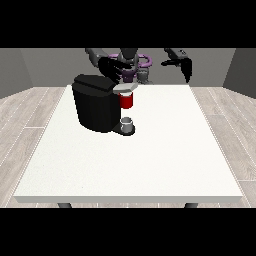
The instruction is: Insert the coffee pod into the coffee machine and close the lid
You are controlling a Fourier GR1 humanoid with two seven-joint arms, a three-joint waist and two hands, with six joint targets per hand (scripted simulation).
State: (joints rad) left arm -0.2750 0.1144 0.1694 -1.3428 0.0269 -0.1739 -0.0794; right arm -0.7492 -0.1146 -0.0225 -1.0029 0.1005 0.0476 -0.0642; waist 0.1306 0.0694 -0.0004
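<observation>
Black hand (111, 68) is behind coffee machine.

Large white table (150, 160): matt, faintly speckled top, smooth. Black boxy coffee machine (95, 107): looked like matt plastic, soft sheen along lid edge. Red front section (127, 101): glossy. Small grey cup (127, 123) on drip base: dull metallic look. Pale plank floor (30, 115): wood grain, matt. Black hands: looked like hard plastic.
</observation>
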